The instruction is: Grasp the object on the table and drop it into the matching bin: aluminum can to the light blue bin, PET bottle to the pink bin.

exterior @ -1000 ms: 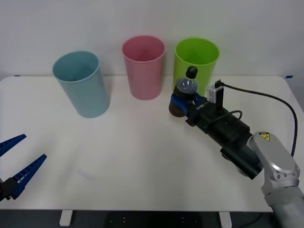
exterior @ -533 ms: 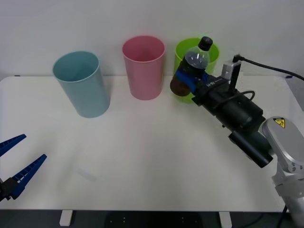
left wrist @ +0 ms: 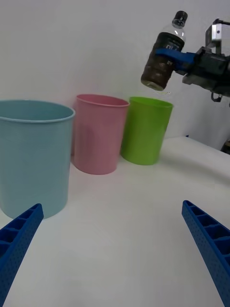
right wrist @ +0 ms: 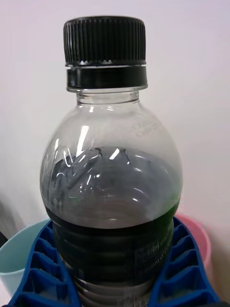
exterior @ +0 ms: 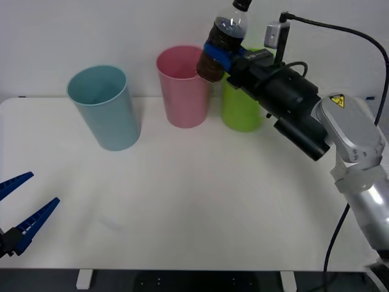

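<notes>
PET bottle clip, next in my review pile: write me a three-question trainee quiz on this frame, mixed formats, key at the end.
1. True or false: the PET bottle is standing on the table.
2. Which bin rim is the bottle's base closest to in the front view? A) light blue bin B) pink bin C) green bin
3. Fill in: the left gripper waits at the table's near left corner with its fingers ____.

Key
1. False: the right gripper holds it in the air, tilted, cap up.
2. B: it hangs over the pink bin's right rim, beside the green one.
3. Open.
</notes>
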`<act>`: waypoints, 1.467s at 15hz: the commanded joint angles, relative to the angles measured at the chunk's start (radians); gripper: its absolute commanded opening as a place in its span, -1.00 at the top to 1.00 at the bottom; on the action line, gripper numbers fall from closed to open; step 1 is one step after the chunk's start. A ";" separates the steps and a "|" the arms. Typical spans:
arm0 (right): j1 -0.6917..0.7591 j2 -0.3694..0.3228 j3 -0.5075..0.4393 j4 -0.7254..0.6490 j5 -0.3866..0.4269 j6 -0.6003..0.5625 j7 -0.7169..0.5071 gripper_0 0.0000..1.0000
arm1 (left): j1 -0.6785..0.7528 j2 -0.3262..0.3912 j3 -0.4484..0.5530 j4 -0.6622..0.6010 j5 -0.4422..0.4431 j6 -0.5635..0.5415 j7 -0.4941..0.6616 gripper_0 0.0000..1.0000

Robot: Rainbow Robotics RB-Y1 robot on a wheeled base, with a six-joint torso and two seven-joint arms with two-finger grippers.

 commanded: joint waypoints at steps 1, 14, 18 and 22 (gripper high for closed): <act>-0.148 0.003 0.020 0.170 -0.030 0.005 0.019 1.00 | 0.000 0.000 0.000 0.000 0.000 0.000 0.000 -1.00; -0.457 0.135 0.066 0.580 -0.044 0.177 0.171 1.00 | 0.000 0.000 0.000 0.000 0.000 0.000 0.000 -1.00; -0.507 0.176 0.069 0.672 -0.060 0.212 0.281 1.00 | 0.000 0.000 0.000 0.000 0.000 0.000 0.000 -1.00; -0.509 0.183 0.078 0.674 -0.064 0.215 0.292 0.93 | 0.000 0.000 0.000 0.000 0.000 0.000 0.000 -1.00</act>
